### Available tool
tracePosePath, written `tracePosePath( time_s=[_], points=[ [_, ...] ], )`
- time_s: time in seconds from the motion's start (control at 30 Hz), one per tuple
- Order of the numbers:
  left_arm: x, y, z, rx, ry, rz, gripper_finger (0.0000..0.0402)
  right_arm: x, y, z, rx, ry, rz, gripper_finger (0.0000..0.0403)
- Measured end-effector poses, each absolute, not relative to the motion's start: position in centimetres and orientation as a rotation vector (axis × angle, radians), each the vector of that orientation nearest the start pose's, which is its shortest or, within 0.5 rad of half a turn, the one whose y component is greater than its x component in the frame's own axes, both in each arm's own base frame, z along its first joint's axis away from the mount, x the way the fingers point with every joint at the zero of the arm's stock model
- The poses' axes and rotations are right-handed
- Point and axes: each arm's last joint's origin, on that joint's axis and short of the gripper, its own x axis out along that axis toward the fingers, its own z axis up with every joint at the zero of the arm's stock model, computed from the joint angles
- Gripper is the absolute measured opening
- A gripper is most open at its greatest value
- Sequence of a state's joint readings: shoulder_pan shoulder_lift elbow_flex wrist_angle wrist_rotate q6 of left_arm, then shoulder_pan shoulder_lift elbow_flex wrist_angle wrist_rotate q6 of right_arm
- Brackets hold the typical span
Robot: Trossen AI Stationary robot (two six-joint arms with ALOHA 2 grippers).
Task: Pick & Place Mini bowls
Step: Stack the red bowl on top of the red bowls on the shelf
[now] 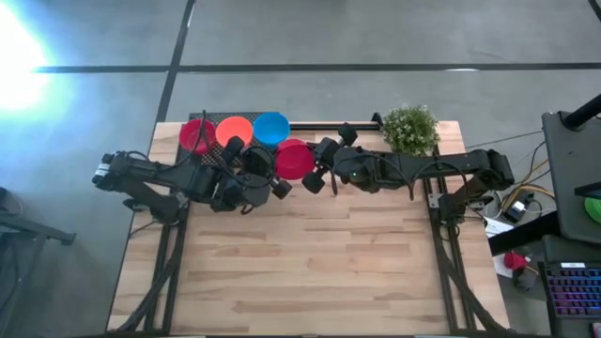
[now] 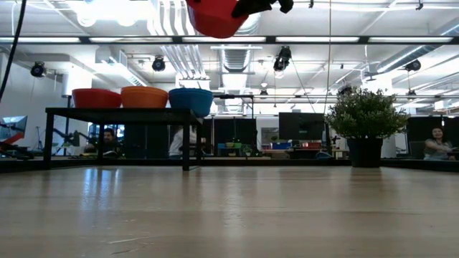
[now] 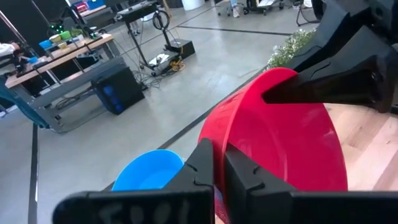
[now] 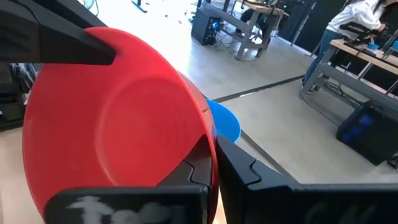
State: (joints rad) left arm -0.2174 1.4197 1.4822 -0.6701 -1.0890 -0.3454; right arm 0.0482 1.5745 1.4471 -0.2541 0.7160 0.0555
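Table of light wood carries both arms, which meet near its far edge. On a low black rack at that edge three mini bowls stand in a row: a red bowl, an orange bowl and a blue bowl. A green potted plant stands further along the same edge, well apart from them.

A fourth bowl, the held red bowl, hangs in the air beside the blue one, between the two arms and high above the table. The right end effector is closed on one side of its rim. The left end effector has its fingers pinched on the opposite side of the rim, so both grip the same bowl.

This looks like a handover from one arm to the other. To do it well, I think the receiving arm should hold the rim firmly before the other lets go. The giving arm should then open fully and pull straight away from the rim, so that the bowl does not tilt or slip. Neither arm should pull while both hold, because the thin plastic can bend or jump out.
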Motion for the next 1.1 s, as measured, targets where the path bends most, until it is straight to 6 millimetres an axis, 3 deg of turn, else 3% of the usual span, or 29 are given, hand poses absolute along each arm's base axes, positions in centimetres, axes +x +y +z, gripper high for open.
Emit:
tracePosePath(
  time_s=[0.53, 0.87, 1.1],
  points=[
    [28.6, -3.7, 39.3, 0.05, 0.34, 0.909, 0.0001, 35.5, -0.2, 36.3, -0.076, 0.334, -0.667, 0.0013],
    [28.8, -3.8, 39.3, 0.013, 0.344, 0.864, 0.0002, 35.6, 0.1, 36.6, -0.085, 0.323, -0.628, 0.0093],
    [28.8, -3.5, 39.4, 0.011, 0.337, 0.885, 0.0002, 34.1, 1.2, 38.2, -0.126, 0.298, -0.602, 0.0149]
  ],
)
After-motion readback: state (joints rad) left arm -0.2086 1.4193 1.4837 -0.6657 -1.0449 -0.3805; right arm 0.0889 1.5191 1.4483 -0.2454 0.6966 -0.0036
